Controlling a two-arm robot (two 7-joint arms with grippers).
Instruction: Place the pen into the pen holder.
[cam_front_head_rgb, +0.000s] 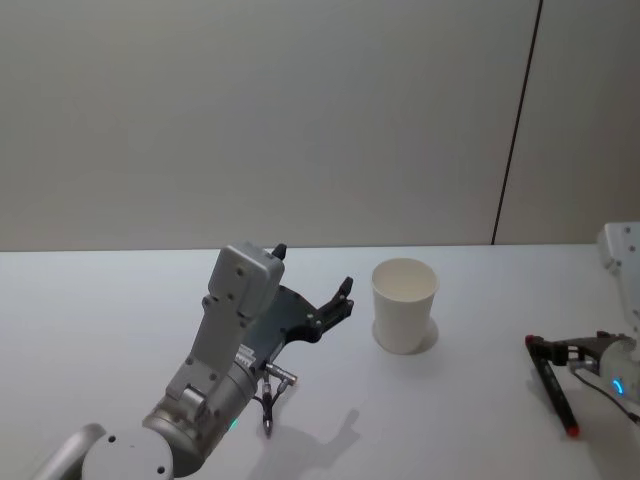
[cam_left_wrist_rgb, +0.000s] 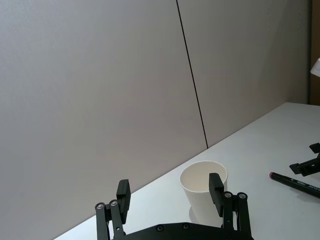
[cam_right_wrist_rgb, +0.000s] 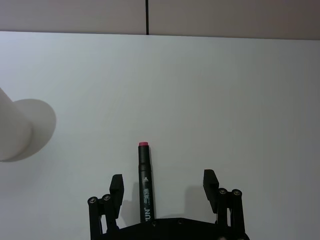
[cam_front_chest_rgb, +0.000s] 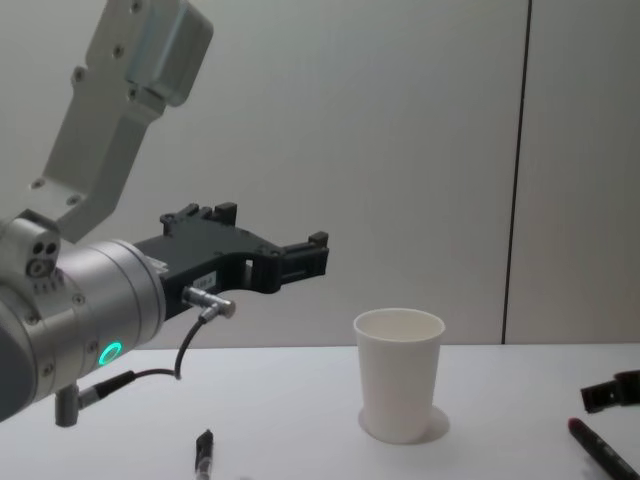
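the pen (cam_right_wrist_rgb: 145, 182) is a black marker with a pink-red end cap and pale lettering along the barrel. it lies flat on the white table (cam_front_head_rgb: 120, 320), on the robot's right, well apart from the pen holder (cam_front_head_rgb: 404, 305). the pen holder is a plain white paper cup, tapered, with a rolled rim. it stands upright near the middle of the table, mouth up.

the right gripper (cam_right_wrist_rgb: 163, 182) sits low over the pen with its claw spread wide. the barrel lies between the two fingers, nearer one than the other, and neither pad touches it. in the head view this gripper is at the right edge, with the pen's red tip pointing back toward the robot.

the left gripper (cam_left_wrist_rgb: 170, 192) is held up off the table, reaching forward toward the wall (cam_front_head_rgb: 300, 120), left of the cup and higher than its rim. its claw is also spread and pinches nothing.

a stretch of bare white table lies between pen and cup. the table's far edge meets the grey wall just behind the cup, and a dark vertical seam (cam_front_head_rgb: 515, 130) runs down the wall to the cup's right.
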